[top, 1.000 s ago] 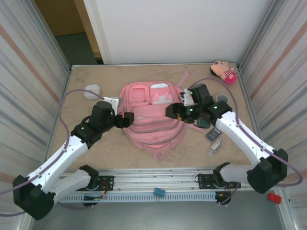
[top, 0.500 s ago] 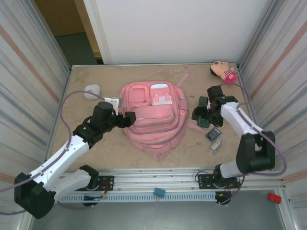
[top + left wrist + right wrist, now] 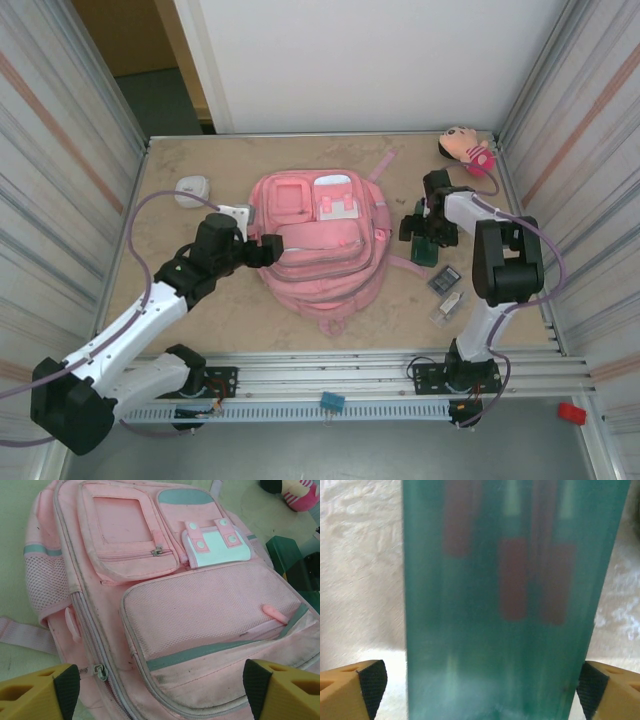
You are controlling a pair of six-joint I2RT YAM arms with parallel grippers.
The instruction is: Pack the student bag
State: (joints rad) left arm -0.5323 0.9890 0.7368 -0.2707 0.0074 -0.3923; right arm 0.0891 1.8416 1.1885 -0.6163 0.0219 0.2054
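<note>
The student bag (image 3: 318, 245) lies flat in the middle of the table, front pockets up; in the left wrist view the student bag (image 3: 165, 595) shows its mesh pocket and zips. My left gripper (image 3: 268, 247) hovers at the bag's left edge, open, its left gripper (image 3: 160, 692) pads wide apart over the lower front pocket with nothing between them. My right gripper (image 3: 422, 228) is to the right of the bag, over a dark green case (image 3: 425, 246). That green case (image 3: 505, 610) spans almost the whole gap of the open right gripper (image 3: 480, 685), with a slit of table showing beside the left pad.
A pink plush doll (image 3: 466, 148) lies in the far right corner. A white object (image 3: 192, 189) sits far left. A small dark device (image 3: 445, 278) and a clear item (image 3: 449, 306) lie right of the bag. Metal walls close both sides.
My right arm has pulled back from the bag's right side and folded up, bringing its gripper over the green case. The left arm has barely moved.
</note>
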